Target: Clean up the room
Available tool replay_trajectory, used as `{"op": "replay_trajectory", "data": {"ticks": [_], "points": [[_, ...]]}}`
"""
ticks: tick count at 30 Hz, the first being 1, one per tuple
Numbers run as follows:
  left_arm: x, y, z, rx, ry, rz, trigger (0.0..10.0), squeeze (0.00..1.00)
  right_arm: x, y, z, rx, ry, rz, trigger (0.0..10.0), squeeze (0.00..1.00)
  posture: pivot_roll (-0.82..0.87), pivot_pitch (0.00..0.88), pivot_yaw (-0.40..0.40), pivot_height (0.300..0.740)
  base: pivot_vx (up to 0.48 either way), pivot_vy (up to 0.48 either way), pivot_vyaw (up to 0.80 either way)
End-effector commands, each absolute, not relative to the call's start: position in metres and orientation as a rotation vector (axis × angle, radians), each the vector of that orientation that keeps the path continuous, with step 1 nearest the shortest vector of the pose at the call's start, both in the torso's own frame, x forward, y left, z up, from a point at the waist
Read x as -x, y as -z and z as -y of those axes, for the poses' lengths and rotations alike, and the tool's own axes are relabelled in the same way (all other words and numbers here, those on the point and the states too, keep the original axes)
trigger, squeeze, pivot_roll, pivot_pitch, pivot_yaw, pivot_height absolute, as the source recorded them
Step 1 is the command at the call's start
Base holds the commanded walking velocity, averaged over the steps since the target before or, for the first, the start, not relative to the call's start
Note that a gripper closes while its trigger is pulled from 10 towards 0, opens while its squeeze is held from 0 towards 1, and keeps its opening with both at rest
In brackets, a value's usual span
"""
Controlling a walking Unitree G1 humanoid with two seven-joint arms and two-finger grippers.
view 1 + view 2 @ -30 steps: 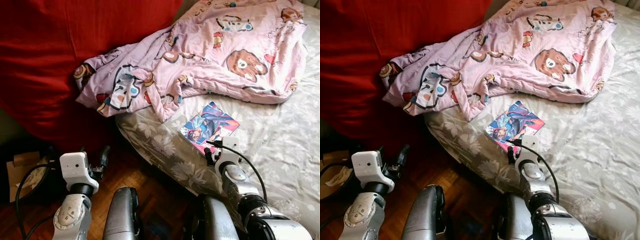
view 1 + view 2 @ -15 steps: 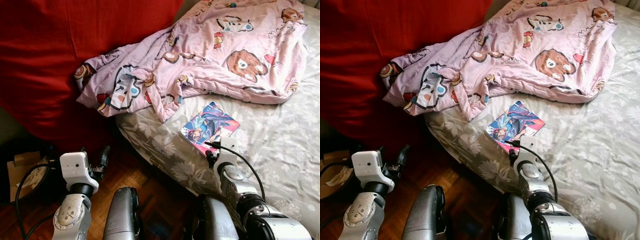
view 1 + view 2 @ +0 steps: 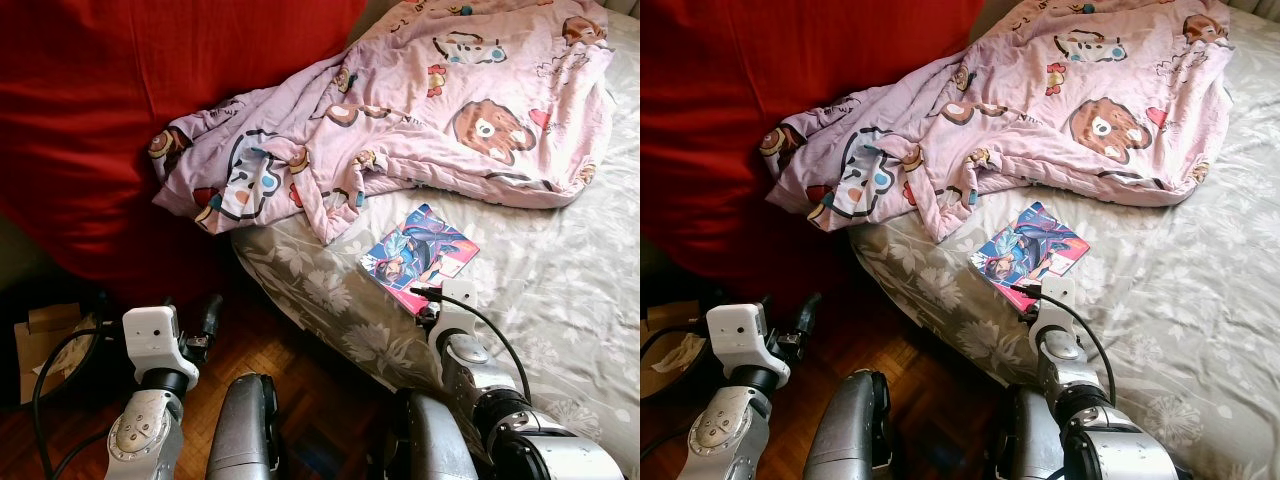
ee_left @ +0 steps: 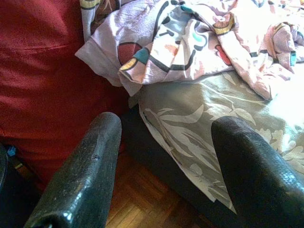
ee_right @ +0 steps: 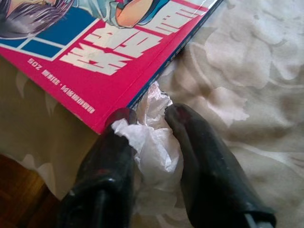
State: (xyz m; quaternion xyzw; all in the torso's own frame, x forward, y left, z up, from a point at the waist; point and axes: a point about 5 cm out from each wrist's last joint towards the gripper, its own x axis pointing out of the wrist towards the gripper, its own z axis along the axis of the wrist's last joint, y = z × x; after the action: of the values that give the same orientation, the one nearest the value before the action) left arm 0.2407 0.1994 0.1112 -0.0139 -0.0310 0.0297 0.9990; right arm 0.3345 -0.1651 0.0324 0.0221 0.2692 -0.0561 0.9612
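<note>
Floral bedsheet (image 3: 560,290); crumpled tissue (image 5: 152,142) in right pincer (image 5: 149,116).

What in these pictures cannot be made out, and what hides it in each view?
- Right gripper tips: in the eye views its own wrist hides them.
- Crumpled tissue: lower part hidden between the fingers.
- Comic book: cover cut off by the right wrist view's edge.
- Bed under the pink blanket: covered.
</note>
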Motion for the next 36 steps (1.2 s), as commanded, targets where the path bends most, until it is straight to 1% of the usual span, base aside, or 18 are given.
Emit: {"op": "replay_trajectory", "data": {"ticks": [1,12,17,19,22,24,26,27,28,30,32,33,36], "points": [[-0.237,-0.112,-0.201,0.027,-0.057,0.06,10.0,0.0,-0.325,-0.021,0.164,-0.045,0.113,-0.601,0.0,0.0,0.18,0.23,-0.002,0.589,0.0,0.0,0.0],[-0.239,-0.111,-0.203,0.025,-0.06,0.054,10.0,0.0,-0.322,-0.017,0.165,-0.047,0.119,-0.619,0.0,0.0,0.19,0.219,-0.002,0.589,0.0,0.0,0.0],[-0.244,-0.109,-0.205,0.022,-0.065,0.054,10.0,0.0,-0.325,-0.02,0.165,-0.057,0.131,-0.605,0.0,0.0,0.18,0.188,-0.005,0.589,0.0,0.0,0.0],[-0.245,-0.109,-0.205,0.022,-0.065,0.055,10.0,0.0,-0.325,-0.02,0.165,-0.061,0.135,-0.6,0.0,0.0,0.18,0.188,-0.005,0.589,0.0,0.0,0.0],[-0.25,-0.109,-0.206,0.02,-0.069,0.062,10.0,0.0,-0.329,-0.026,0.169,-0.084,0.151,-0.546,0.0,0.0,0.17,0.165,-0.01,0.589,0.0,0.0,0.0],[-0.254,-0.108,-0.207,0.02,-0.072,0.065,10.0,0.0,-0.331,-0.033,0.176,-0.121,0.177,-0.47,0.0,0.0,0.16,0.142,-0.013,0.589,0.0,0.0,0.0],[-0.255,-0.107,-0.208,0.02,-0.074,0.065,10.0,0.0,-0.333,-0.039,0.181,-0.127,0.19,-0.391,0.0,0.0,0.16,0.142,-0.013,0.589,0.0,0.0,0.0],[-0.255,-0.107,-0.208,0.02,-0.074,0.065,10.0,0.0,-0.333,-0.04,0.181,-0.128,0.19,-0.385,0.0,0.0,0.16,0.142,-0.013,0.589,0.0,0.0,0.0],[-0.257,-0.107,-0.208,0.021,-0.074,0.066,10.0,0.0,-0.334,-0.046,0.184,-0.098,0.185,-0.319,0.0,0.0,0.15,0.12,-0.015,0.589,0.0,0.0,0.0],[-0.26,-0.105,-0.208,0.023,-0.073,0.067,10.0,0.0,-0.333,-0.057,0.187,-0.074,0.154,-0.201,0.0,0.0,0.14,0.106,-0.015,0.589,0.0,0.0,0.0],[-0.264,-0.101,-0.208,0.025,-0.073,0.064,10.0,0.0,-0.322,-0.064,0.192,-0.096,0.132,-0.091,0.0,0.0,0.13,0.088,-0.015,0.589,0.0,0.0,0.0],[-0.264,-0.101,-0.208,0.025,-0.073,0.064,10.0,0.0,-0.322,-0.064,0.192,-0.096,0.132,-0.091,0.0,0.0,0.13,0.088,-0.015,0.589,0.0,0.0,0.0],[-0.265,-0.094,-0.212,0.018,-0.093,0.052,10.0,0.0,-0.308,-0.069,0.198,-0.088,0.14,-0.011,0.0,0.0,0.11,0.061,-0.018,0.589,0.0,0.0,0.0]]}}
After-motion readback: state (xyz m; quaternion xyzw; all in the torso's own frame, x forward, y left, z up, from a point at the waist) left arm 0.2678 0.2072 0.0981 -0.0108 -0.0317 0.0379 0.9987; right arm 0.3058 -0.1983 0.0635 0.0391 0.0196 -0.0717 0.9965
